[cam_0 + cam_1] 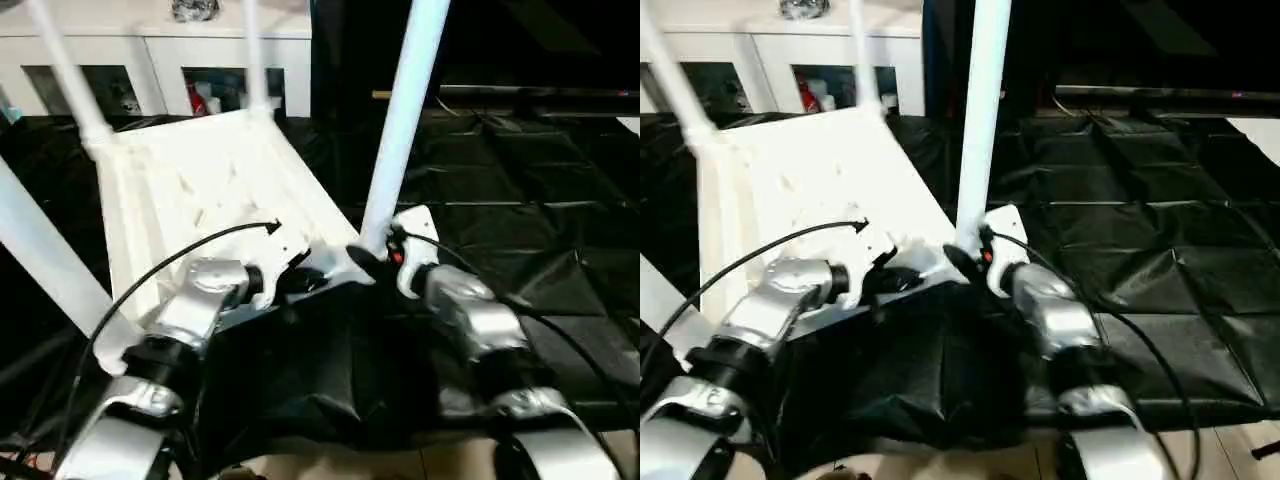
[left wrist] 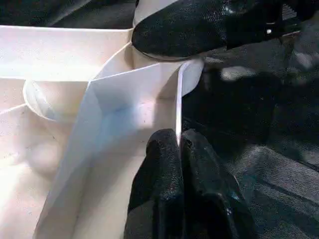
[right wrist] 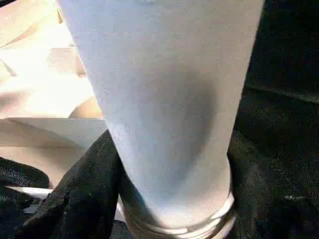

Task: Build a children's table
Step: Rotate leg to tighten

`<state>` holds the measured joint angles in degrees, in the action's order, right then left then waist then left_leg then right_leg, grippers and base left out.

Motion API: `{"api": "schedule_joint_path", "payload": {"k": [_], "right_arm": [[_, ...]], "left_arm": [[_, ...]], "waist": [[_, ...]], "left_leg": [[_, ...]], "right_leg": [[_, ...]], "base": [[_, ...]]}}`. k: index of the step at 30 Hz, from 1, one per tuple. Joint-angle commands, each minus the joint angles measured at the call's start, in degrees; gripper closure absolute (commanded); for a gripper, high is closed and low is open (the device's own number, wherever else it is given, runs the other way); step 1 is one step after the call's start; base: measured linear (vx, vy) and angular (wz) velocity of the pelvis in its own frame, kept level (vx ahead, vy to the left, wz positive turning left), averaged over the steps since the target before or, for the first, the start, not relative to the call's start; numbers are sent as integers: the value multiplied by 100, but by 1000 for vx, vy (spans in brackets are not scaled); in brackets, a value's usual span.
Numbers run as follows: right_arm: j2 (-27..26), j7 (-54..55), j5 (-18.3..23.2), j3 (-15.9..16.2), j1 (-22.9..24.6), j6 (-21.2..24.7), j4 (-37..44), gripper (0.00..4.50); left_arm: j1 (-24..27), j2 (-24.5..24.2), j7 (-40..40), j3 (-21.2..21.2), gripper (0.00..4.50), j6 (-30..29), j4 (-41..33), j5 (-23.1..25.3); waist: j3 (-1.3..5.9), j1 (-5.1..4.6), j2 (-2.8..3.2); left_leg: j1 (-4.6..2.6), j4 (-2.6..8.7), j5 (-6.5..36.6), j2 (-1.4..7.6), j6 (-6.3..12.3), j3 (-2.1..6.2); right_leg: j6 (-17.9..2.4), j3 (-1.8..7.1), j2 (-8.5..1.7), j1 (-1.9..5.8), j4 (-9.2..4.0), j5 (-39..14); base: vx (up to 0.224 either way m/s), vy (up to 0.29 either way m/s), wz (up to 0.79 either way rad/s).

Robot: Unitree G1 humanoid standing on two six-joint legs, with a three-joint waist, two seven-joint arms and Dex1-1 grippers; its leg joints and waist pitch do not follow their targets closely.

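Right tool (image 1: 372, 255) clasps the near-right leg (image 1: 405, 110) at its socket; left tool (image 2: 179, 149) pinches the table top's rim (image 2: 178, 107), which may slip and tip the upturned top.

A creased black sheet covers the work table. Behind it stands a white cabinet (image 1: 160, 45) with glass doors, small items dimly visible inside. Pale floor (image 1: 330, 465) shows at the sheet's near edge.

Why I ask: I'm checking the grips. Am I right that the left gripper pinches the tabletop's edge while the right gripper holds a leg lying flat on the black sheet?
Not quite: the leg stands upright in the tabletop's corner socket, as the left eye view shows. The right gripper does hold it near its base, and the left gripper does pinch the tabletop's edge.
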<state>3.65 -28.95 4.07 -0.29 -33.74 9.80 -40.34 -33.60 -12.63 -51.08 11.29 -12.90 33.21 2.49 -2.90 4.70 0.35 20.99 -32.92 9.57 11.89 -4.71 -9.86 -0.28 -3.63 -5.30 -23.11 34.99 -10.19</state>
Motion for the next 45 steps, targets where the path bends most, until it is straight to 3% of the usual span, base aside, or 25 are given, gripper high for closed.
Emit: {"api": "schedule_joint_path", "payload": {"k": [1,5,9,12,16,21,23,29,31,33,38,40,41,42,44,45], "right_arm": [[-606,-481,-6,649,21,103,-169,146],[-461,-859,80,667,24,279,31,102],[-85,-1649,16,976,135,281,284,61],[433,-2727,109,1283,289,324,667,61],[955,-3577,207,1406,359,407,959,61],[1312,-4122,251,1434,365,531,1098,61],[1483,-4363,274,1455,352,611,1166,84],[1544,-4487,237,1473,349,632,1199,132],[1518,-4513,256,1479,385,672,1263,144],[1511,-4542,278,1482,408,705,1300,168],[1435,-4432,306,1460,469,740,1331,179],[1222,-3938,268,1302,445,681,1176,180],[1125,-3669,227,1230,419,657,1080,180],[1120,-3655,225,1227,418,656,1075,180],[740,-2451,22,962,268,481,592,180],[591,-1974,-47,859,210,416,402,181]], "left_arm": [[-222,505,44,234,450,110,-254,-197],[-99,379,-262,337,450,179,-391,-213],[11,171,-640,395,450,374,-500,-246],[139,-42,-1067,433,450,418,-664,-339],[206,-309,-1394,480,450,513,-669,-304],[244,-571,-1735,463,450,672,-600,-299],[298,-743,-2018,432,450,683,-671,-343],[317,-861,-2167,444,450,705,-676,-368],[313,-846,-2168,456,450,691,-666,-370],[307,-830,-2162,459,450,682,-663,-370],[307,-756,-2020,396,450,608,-686,-414],[260,-624,-1749,288,450,525,-648,-421],[233,-565,-1627,248,450,500,-623,-415],[232,-562,-1621,246,450,499,-622,-414],[119,-360,-1227,164,450,374,-535,-370],[71,-279,-1063,145,450,336,-494,-337]], "waist": [[357,-4,-14],[349,-2,-7],[363,9,-5],[372,29,-10],[382,90,-6],[364,141,-15],[362,159,-36],[369,165,-42],[372,167,-83],[374,172,-67],[372,181,-89],[368,179,-51],[361,164,-65],[351,139,-78],[340,115,-75],[329,50,-84]], "left_leg": [[-44,403,1557,76,-21,-4],[-44,412,1625,79,3,-1],[-31,405,1556,87,56,5],[-31,373,1350,98,167,-16],[-37,346,1203,114,279,-42],[-55,364,1407,122,211,-39],[-57,372,1420,124,190,-35],[-51,366,1293,128,173,-34],[-47,360,1229,125,190,-41],[-48,358,1207,126,195,-39],[-47,354,1166,127,207,-43],[-49,359,1196,123,177,-38],[-48,366,1237,121,157,-44],[-49,378,1358,112,99,-35],[-66,393,1473,109,-17,-25],[-40,418,1607,94,-106,6]], "right_leg": [[-993,208,-250,248,-479,-1610],[-977,208,-246,247,-487,-1702],[-1002,204,-244,274,-471,-1503],[-1165,211,-231,288,-420,-1022],[-1364,206,-224,291,-367,-656],[-1306,208,-250,278,-401,-1095],[-1249,210,-254,281,-412,-1267],[-1282,211,-252,270,-384,-1117],[-1282,212,-253,275,-378,-1065],[-1281,210,-255,274,-372,-1057],[-1245,213,-260,272,-375,-1105],[-1243,213,-262,265,-379,-1140],[-1228,215,-259,262,-394,-1191],[-1190,213,-267,258,-416,-1391],[-1074,220,-293,229,-455,-1786],[-978,199,-296,252,-483,-2109]], "base": [[0,0,0],[0,0,0],[0,0,0],[0,0,0],[0,0,0],[0,0,0],[0,0,0],[0,0,0],[0,0,0],[0,0,0],[0,0,0],[0,0,0],[0,0,0],[0,0,0],[0,0,0],[0,0,0]]}}
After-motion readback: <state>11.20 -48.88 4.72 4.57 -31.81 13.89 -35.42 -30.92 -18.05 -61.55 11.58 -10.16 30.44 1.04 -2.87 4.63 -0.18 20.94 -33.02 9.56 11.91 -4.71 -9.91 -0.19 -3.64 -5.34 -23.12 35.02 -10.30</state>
